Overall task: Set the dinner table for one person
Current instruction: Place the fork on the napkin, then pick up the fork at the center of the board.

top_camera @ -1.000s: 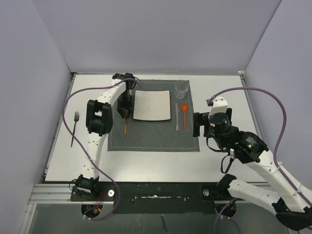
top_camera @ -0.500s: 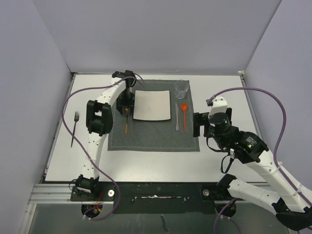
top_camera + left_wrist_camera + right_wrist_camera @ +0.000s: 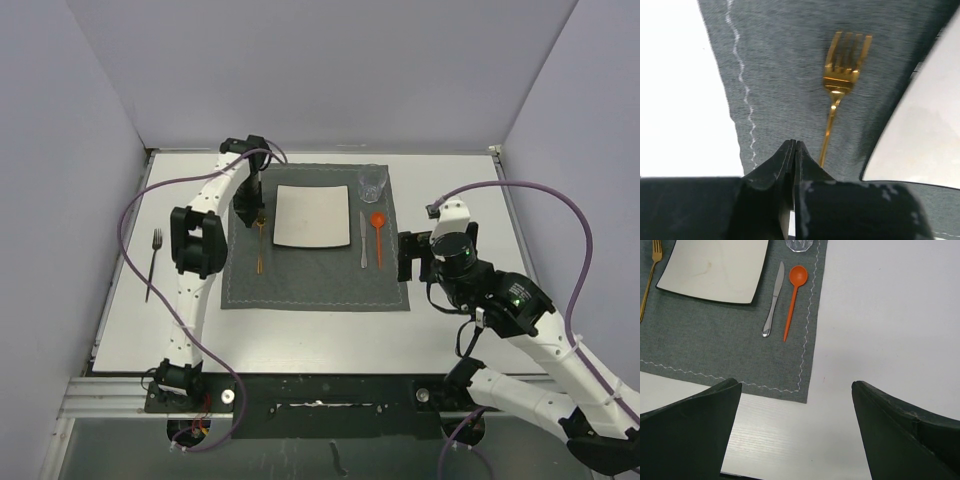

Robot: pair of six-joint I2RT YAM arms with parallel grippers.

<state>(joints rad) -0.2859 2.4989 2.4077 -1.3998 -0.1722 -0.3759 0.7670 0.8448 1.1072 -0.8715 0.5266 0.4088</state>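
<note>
Progress looks far along from my seat. The table (image 3: pixel 300 330) spreads wide on every side of the plate (image 3: pixel 312 216), which sits on the mat (image 3: pixel 310 285). A gold fork (image 3: pixel 840 85) lies just left of the plate. A knife (image 3: pixel 364 240) lies just right of the plate, with a spoon (image 3: pixel 378 232) beside it, farther from the plate. A glass (image 3: pixel 372 183) stands off the plate's far right corner.

I judge the place setting as good as laid. What may be left is a dark fork (image 3: pixel 153 262), well to the left of the plate, off the mat on bare table. I cannot tell whether it is a spare or needs moving.

My count:
- one plate
- one mat
- one glass
- one knife
- one spoon
- two forks

The left gripper (image 3: pixel 795 147) hangs just left of the plate, to the left of the gold fork's head, jaws pressed together on nothing. The right gripper (image 3: pixel 795 385) sits well right of the plate, past the mat's edge, spread wide and empty.
</note>
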